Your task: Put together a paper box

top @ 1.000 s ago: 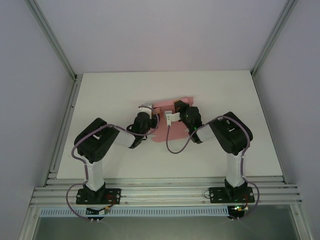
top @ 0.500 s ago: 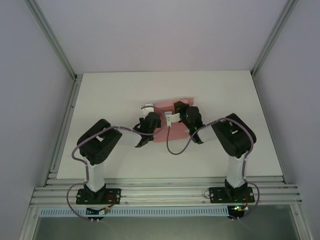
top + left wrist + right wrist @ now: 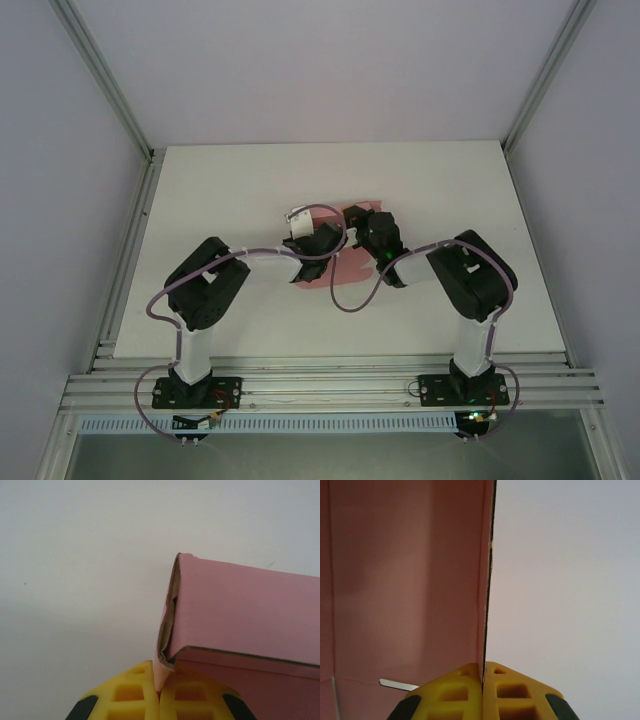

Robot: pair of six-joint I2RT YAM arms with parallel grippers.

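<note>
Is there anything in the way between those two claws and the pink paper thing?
Nothing visible. The left gripper is pinched shut on a flap at the corner of the paper box, and the right gripper is pinched shut on the thin edge of one of its panels. Both touch the card directly.

paper box (image 3: 235, 610) on table (image 3: 450, 180), left tool (image 3: 159, 695) at its left, right tool (image 3: 483, 680) at its right

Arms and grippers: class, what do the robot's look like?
The left arm and right arm have black joint housings, white links and looping purple-grey cables. The left gripper and right gripper have yellow fingers with square recesses and black side patches.
</note>
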